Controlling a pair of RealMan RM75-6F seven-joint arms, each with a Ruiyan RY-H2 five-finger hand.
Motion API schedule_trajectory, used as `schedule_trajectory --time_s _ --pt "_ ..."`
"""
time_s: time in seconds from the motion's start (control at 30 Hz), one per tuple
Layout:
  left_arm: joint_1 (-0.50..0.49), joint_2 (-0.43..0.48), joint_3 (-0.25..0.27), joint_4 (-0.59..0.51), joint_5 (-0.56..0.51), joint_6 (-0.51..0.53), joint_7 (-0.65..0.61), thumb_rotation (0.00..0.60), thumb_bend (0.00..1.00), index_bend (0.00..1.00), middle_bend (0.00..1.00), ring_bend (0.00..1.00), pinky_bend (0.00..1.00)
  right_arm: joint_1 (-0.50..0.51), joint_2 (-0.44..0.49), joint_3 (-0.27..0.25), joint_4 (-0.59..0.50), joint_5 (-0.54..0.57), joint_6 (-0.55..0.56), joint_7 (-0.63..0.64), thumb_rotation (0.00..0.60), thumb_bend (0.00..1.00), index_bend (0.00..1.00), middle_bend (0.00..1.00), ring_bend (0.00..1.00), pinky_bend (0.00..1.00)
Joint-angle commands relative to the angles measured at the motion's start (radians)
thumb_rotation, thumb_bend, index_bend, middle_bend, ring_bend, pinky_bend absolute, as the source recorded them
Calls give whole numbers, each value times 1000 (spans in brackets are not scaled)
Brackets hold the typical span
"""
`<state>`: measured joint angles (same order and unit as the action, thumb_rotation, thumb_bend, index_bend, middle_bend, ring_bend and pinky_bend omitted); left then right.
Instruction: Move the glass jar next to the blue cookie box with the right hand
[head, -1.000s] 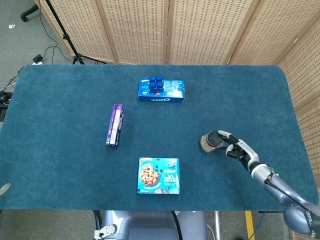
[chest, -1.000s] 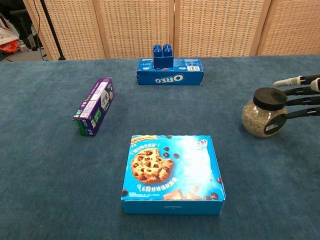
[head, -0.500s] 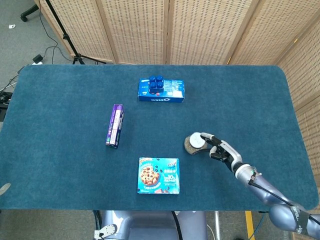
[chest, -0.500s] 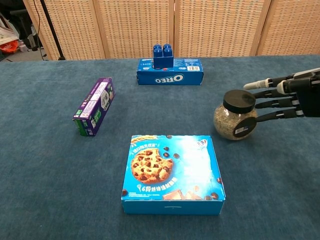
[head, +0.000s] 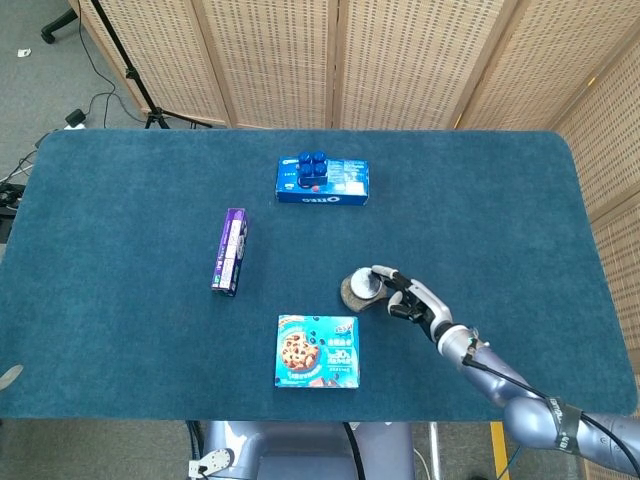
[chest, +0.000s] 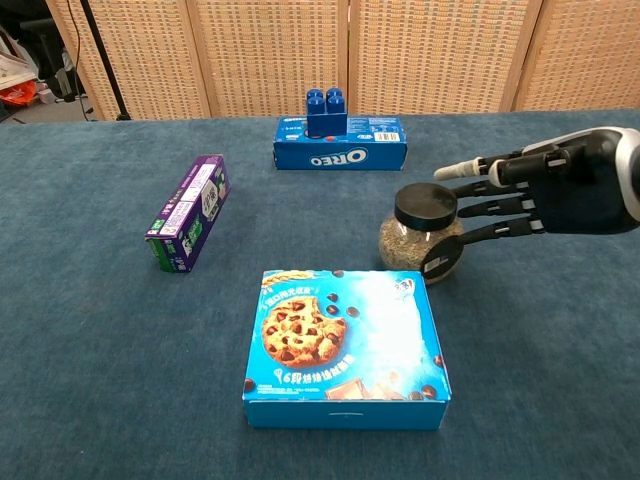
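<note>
1. We see the right hand (chest: 560, 190) has carried the glass jar (chest: 421, 236) leftward across the bench.
2. We see the jar is now just beside the blue cookie box (chest: 345, 345), at its far right corner.

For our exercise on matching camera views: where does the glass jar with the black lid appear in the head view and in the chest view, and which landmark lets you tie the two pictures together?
Head view: the glass jar stands right of centre, held by the right hand.
Chest view: the jar stands right of centre, the hand reaching in from the right edge.
Shared landmark: the blue cookie box, its far right corner just in front of the jar in both views.
</note>
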<state>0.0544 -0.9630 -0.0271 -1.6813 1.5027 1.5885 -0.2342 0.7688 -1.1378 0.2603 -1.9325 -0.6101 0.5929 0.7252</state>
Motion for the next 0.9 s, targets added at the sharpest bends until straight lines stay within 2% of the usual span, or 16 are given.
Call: schedule_trajectory --time_s 0.03,0.4,0.9 --pt "-1 1 -1 0 -2 -3 -1 600 0 0 0 0 0 50 -17 7 -34 76 44 -62 600 1000 96 0 0 140" --pt "-2 2 1 2 -3 -7 -7 600 0 0 0 0 0 156 -79 29 -40 245 99 -175 600 1000 97 0 0 140" --pt "-2 4 -2 10 -15 -12 -26 600 0 0 0 0 0 192 -99 37 -7 346 123 -277 600 1000 97 0 0 140"
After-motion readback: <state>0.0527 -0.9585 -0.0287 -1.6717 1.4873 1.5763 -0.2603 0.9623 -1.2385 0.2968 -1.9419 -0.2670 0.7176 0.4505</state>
